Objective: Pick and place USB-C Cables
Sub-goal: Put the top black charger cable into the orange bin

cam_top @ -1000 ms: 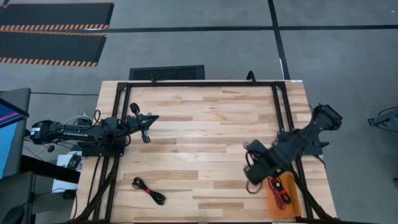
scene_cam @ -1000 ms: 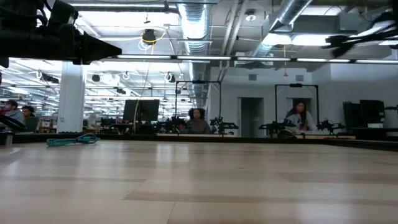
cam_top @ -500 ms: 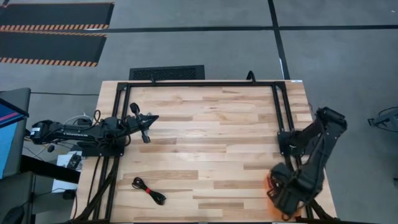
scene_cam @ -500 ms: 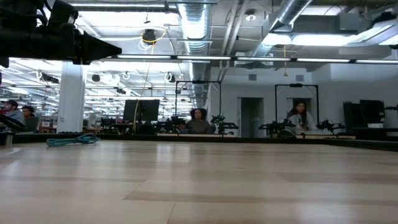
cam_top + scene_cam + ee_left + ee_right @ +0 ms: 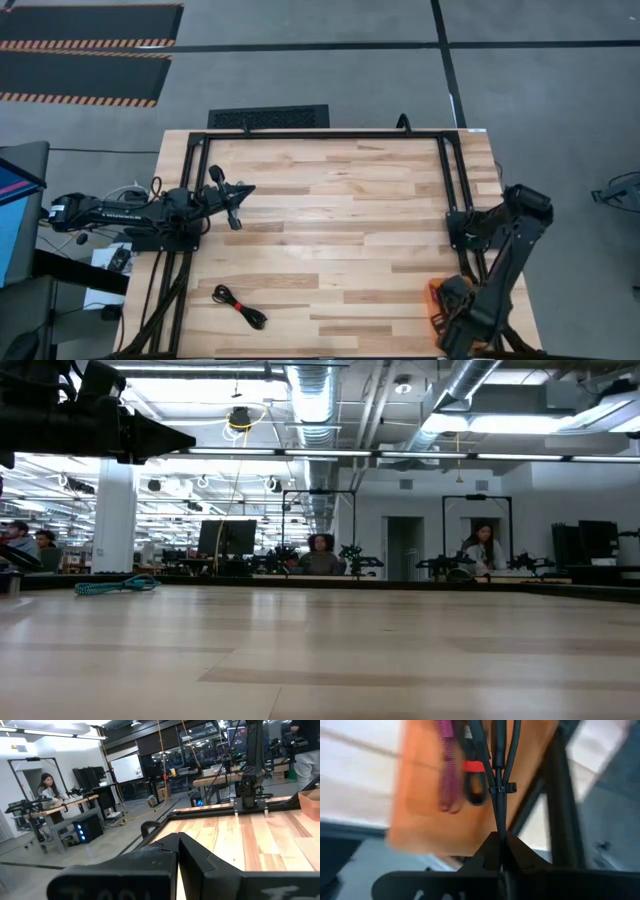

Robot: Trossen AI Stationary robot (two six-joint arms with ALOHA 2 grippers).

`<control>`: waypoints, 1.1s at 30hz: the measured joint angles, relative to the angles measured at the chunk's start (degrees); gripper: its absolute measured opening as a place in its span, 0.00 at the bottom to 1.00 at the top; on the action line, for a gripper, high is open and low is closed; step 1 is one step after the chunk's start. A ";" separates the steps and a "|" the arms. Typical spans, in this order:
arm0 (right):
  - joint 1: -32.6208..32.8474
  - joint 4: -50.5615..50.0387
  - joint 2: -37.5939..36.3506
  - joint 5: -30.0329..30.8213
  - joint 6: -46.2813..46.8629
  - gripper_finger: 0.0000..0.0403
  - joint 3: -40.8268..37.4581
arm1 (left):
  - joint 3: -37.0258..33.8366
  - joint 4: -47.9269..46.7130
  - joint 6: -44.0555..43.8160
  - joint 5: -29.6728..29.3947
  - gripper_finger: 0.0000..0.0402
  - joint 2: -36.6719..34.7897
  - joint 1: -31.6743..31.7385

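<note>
My right gripper (image 5: 452,338) is over the orange tray (image 5: 434,292) at the table's near right corner. It is shut on a black USB-C cable bundle (image 5: 499,760). In the tray (image 5: 420,795) lie a red coiled cable (image 5: 447,775) and a black cable with a red band (image 5: 475,775). A black-and-red cable (image 5: 240,306) lies flat on the table near its front left. A teal cable (image 5: 115,585) lies on the table in the low view. My left gripper (image 5: 236,202) is shut and empty at the table's left side. My right gripper pinches the black bundle's strands (image 5: 500,822) between its two fingertips, a little short of the small tie (image 5: 502,787) that binds them. The fingers point down from above and lie along the strands. The bundle hangs below the fingers over the tray; whether its lower end touches the tray I cannot tell.
A black metal frame (image 5: 320,134) runs round the table's far, left and right sides. One of its bars (image 5: 560,805) passes beside the tray. The middle of the wooden table (image 5: 340,230) is bare. People sit at benches in the room beyond (image 5: 480,550).
My right gripper has swung from the table's right middle toward its near right corner, carrying the black cable. It now stands over the orange tray and covers most of it in the high view.
</note>
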 joint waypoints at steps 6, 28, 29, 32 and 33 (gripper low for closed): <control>-1.43 8.30 0.70 -6.80 -1.36 0.03 -4.63 | 0.00 0.04 0.00 0.00 0.00 0.00 0.01; -7.18 18.54 0.63 -5.92 -12.19 0.25 -14.89 | 0.00 0.02 -0.16 -2.08 0.00 0.02 0.02; -7.12 18.58 0.63 -5.94 -12.19 0.26 -14.89 | 0.00 -0.03 -0.20 -2.08 0.00 0.00 0.02; -7.12 19.37 0.63 -5.98 -12.08 0.30 -14.89 | 0.00 -0.28 -0.32 -2.08 0.00 0.02 0.02; -7.12 19.89 0.63 -6.03 -12.24 0.31 -14.89 | 0.00 -0.28 -0.34 -2.08 0.00 0.02 0.02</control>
